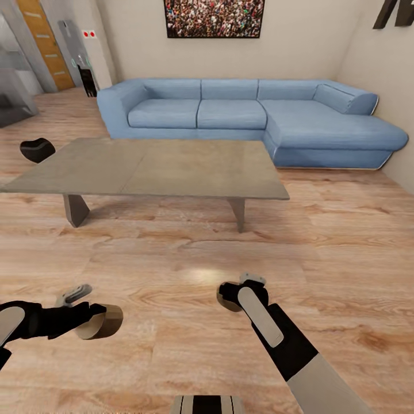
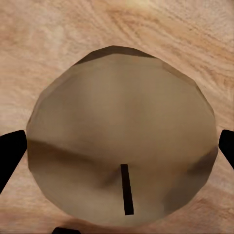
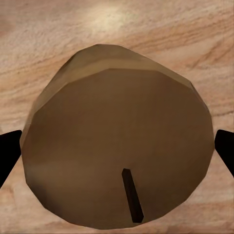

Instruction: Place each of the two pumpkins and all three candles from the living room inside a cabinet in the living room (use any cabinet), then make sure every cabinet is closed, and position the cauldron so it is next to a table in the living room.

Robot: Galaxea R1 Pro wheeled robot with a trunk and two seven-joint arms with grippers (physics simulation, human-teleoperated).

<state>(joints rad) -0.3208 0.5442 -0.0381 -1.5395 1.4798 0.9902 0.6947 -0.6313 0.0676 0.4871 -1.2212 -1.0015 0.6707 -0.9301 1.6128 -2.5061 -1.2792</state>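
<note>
A beige-tan candle (image 1: 106, 322) is held just above the plank floor, and my left gripper (image 1: 96, 321) is shut on it. In the left wrist view that candle (image 2: 122, 141) shows its dark wick, with a black finger (image 2: 9, 156) at each side. My right gripper (image 1: 233, 296) is shut on a second candle (image 1: 229, 299), which the right wrist view shows as a browner candle (image 3: 117, 146) between two fingers (image 3: 225, 151). The grey coffee table (image 1: 155, 169) stands ahead. The black cauldron (image 1: 37, 149) sits on the floor at its far left corner. The pumpkins and the cabinet are out of view.
A blue L-shaped sofa (image 1: 253, 118) runs behind the table along the back and right walls. A dark picture (image 1: 214, 17) hangs above it. A wooden door (image 1: 46, 43) and grey units stand at the far left. Open plank floor (image 1: 190, 259) lies between me and the table.
</note>
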